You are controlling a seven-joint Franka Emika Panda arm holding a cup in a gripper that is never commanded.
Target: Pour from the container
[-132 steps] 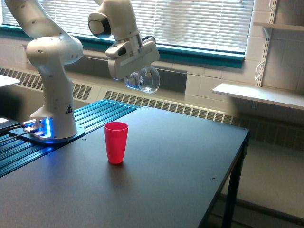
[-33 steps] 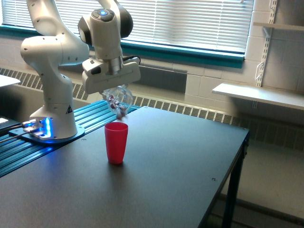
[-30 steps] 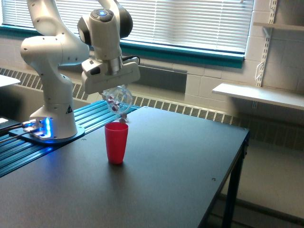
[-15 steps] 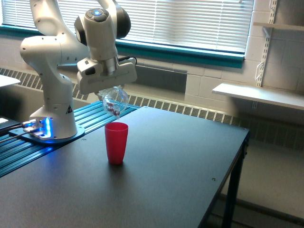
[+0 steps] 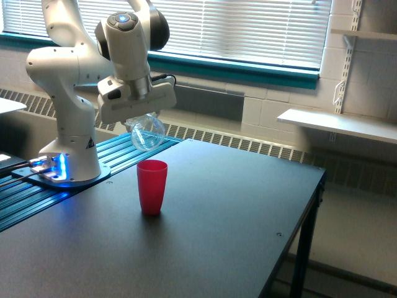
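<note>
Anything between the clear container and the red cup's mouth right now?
Nothing. In the exterior view, only open air separates the container, held by the gripper, from the red cup below.

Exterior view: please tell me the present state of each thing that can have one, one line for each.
container: held in the gripper, hanging above the red cup and a little toward the exterior view's left; no dark pieces show inside.
red cup: upright on the table, mouth open; inside hidden.
gripper: jaws shut on the container.
window blinds: lowered.
</note>
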